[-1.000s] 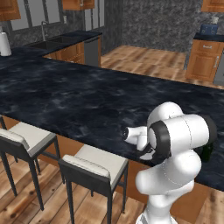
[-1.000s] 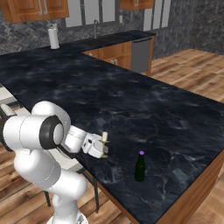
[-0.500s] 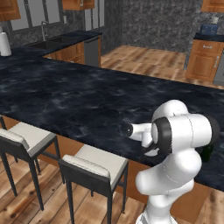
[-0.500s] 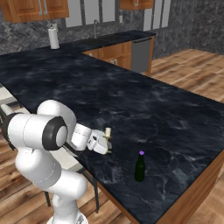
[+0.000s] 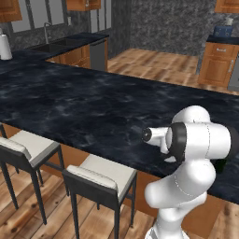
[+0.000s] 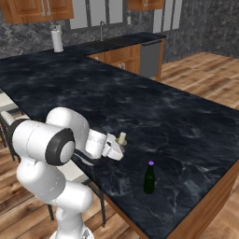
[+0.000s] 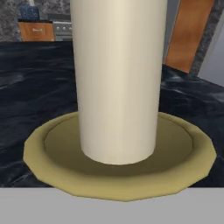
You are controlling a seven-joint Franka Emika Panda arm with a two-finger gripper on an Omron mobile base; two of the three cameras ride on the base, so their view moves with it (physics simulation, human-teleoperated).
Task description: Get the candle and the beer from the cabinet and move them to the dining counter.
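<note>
Right base view: I see my gripper [image 6: 119,148] clenched on the candle [image 6: 122,138], over the counter [image 6: 186,126], left of the beer [image 6: 149,178].

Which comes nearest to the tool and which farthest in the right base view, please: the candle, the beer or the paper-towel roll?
1. The candle: right at the tool, near the dining counter edge.
2. The beer: standing farther along that edge, toward the counter's near end.
3. The paper-towel roll: far off on the back counter, by the wall.
</note>
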